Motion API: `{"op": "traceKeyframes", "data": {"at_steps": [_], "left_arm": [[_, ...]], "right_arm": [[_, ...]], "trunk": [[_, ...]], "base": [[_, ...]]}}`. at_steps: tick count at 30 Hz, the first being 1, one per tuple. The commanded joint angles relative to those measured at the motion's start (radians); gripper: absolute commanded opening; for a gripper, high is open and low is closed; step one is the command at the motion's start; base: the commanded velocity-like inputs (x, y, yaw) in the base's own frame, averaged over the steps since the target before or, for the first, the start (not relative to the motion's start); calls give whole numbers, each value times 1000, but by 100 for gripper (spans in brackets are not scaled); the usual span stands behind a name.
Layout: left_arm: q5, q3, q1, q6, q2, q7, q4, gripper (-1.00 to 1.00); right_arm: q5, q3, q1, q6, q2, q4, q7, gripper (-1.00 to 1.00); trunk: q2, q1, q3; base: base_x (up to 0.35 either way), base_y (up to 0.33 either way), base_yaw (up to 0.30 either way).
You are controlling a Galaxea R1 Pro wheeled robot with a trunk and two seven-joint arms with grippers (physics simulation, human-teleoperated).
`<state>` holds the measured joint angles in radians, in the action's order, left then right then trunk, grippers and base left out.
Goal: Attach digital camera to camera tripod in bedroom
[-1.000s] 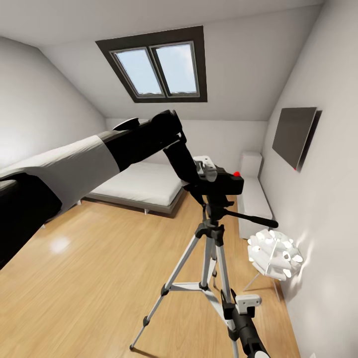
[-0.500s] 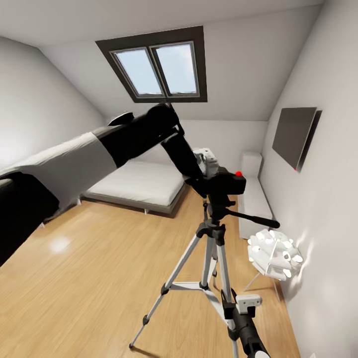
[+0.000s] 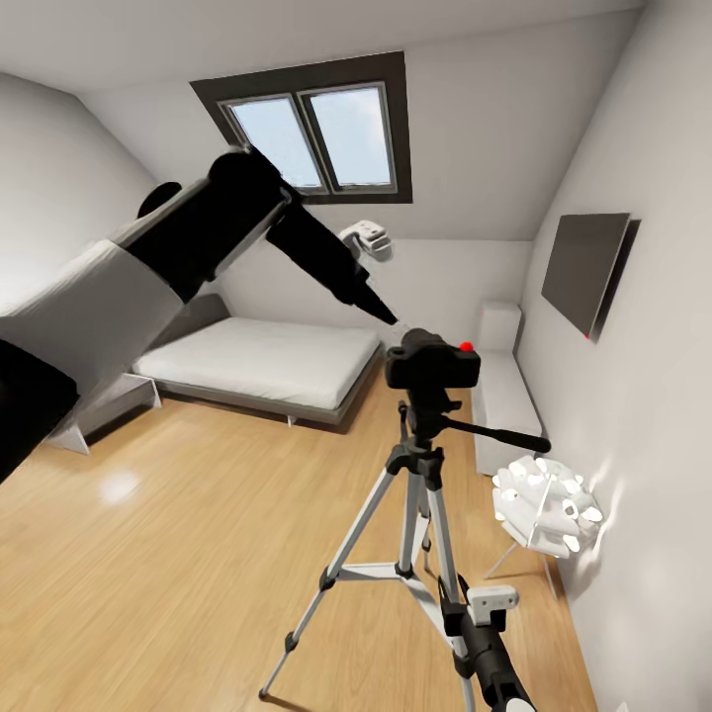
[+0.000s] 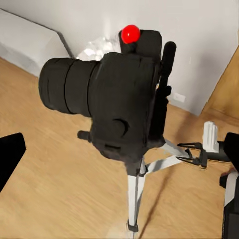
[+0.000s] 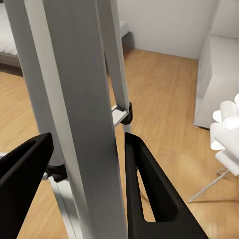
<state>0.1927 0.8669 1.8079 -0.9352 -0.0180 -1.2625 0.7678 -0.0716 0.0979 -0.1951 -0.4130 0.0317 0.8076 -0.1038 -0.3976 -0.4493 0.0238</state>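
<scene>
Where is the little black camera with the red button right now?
In the head view, the digital camera sits on top of the camera tripod, right of the grey bed and just past the left gripper, whose jaws have let go.

The head view looks forward across the room; the left wrist view sits close above the black lensed camera (image 4: 119, 94); both share the silver-legged tripod (image 3: 420, 534), seen close up by the right wrist view.

Digital camera (image 3: 432, 360) atop camera tripod (image 3: 415, 514) — bed (image 3: 262, 364) behind, lamp (image 3: 547, 509) right.
</scene>
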Motion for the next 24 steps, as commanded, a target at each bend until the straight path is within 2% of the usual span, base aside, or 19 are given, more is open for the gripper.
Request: {"op": "traceKeyframes", "data": {"at_steps": [1,2,3,4,5,7,8,9,10,11,14,16,22,24], "left_arm": [[-2,-22,2,-8,-32,0,0,100],[-5,-35,2,-8,-49,1,0,100],[-11,-56,2,-7,-83,1,-1,100],[-14,-64,2,-7,-99,1,-2,100],[-20,-76,2,-7,-132,4,-4,100],[-26,-82,2,-7,-163,14,-5,100],[-33,-86,2,-7,-191,34,-5,100],[-35,-87,2,-7,-204,47,-5,100],[-39,-89,2,-7,-228,80,-4,100],[-40,-89,2,-7,-238,99,-3,100],[-42,-88,-3,-7,-281,228,-5,100],[-42,-88,-10,-7,-285,258,-9,100],[-41,-87,-90,-2,-285,361,-56,100],[-37,-86,-129,8,-278,431,-107,100]], "right_arm": [[-11,2,-1,-1,0,1,-10,-100],[-11,2,-1,-1,0,1,-10,-100],[-11,2,-1,-1,0,1,-10,-100],[-11,2,-1,-1,0,1,-10,-100],[-11,2,-1,-1,0,1,-10,-100],[-11,2,-1,-1,0,1,-10,-100],[-11,2,-1,-1,0,1,-10,-100],[-11,2,-1,-1,0,1,-10,-100],[-11,2,-1,-1,0,1,-10,-100],[-11,2,-1,-1,0,1,-10,-100],[-11,2,-1,-1,1,1,-10,-100],[-11,2,-1,-1,1,1,-10,-100],[-11,2,-1,-1,0,1,-10,-100],[-11,2,-1,-1,-1,1,-10,-100]], "trunk": [[-2,-1,2],[-2,-1,2],[-2,-1,2],[-2,-1,2],[-2,-1,2],[-2,-1,2],[-2,-1,2],[-2,-1,2],[-2,-1,2],[-2,-1,2],[-2,-1,2],[-2,-1,2],[-2,-1,2],[-2,-1,2]], "base": [[0,0,0],[0,0,0],[0,0,0],[0,0,0],[0,0,0],[0,0,0],[0,0,0],[0,0,0],[0,0,0],[0,0,0],[0,0,0],[0,0,0],[0,0,0],[0,0,0]]}}
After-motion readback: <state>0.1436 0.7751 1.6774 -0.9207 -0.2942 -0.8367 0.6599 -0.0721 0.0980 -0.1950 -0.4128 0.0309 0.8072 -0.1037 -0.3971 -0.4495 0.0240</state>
